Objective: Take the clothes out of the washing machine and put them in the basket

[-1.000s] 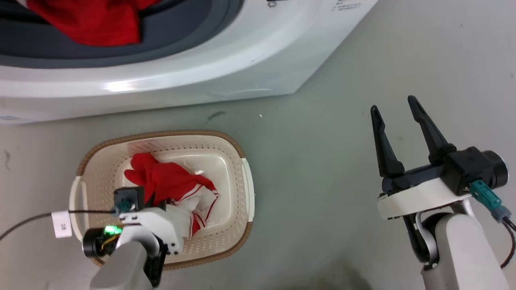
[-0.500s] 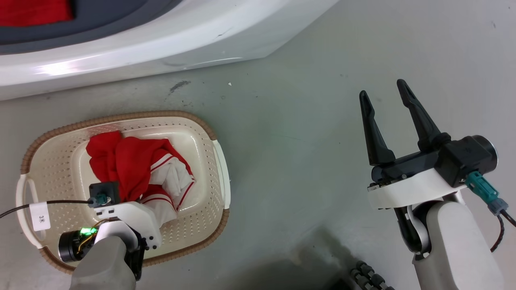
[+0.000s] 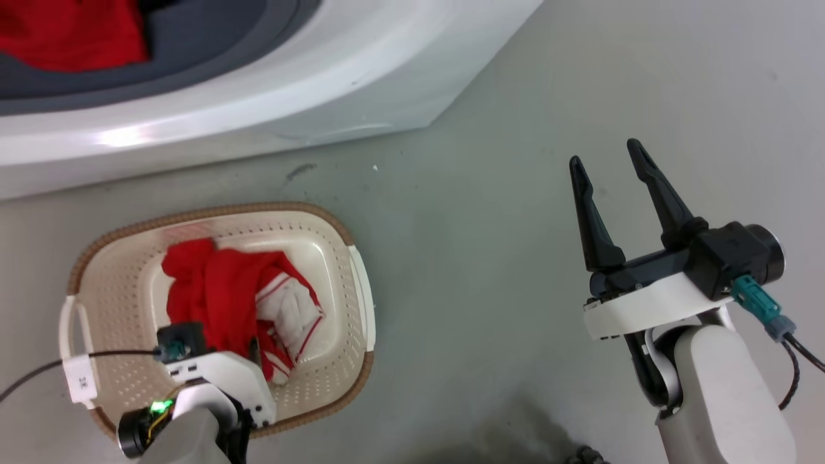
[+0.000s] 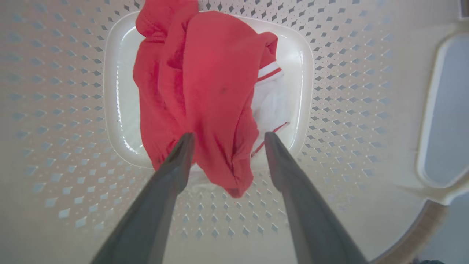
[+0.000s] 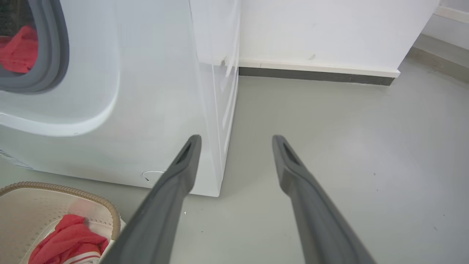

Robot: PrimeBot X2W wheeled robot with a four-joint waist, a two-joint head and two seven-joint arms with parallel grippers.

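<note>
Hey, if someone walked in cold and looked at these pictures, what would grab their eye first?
The bright red clothes heaped in the cream basket on the floor, with the left gripper open over them. Next, more red fabric inside the white washing machine behind the basket, and the right gripper held open off to the side.

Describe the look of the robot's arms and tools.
Both arms: pale grey forearms, white wrist brackets, black camera blocks. The right tool has two long tapered dark fingers and a teal cable connector. The left tool has the same fingers, a green light and a cable bearing a white tag.
</note>
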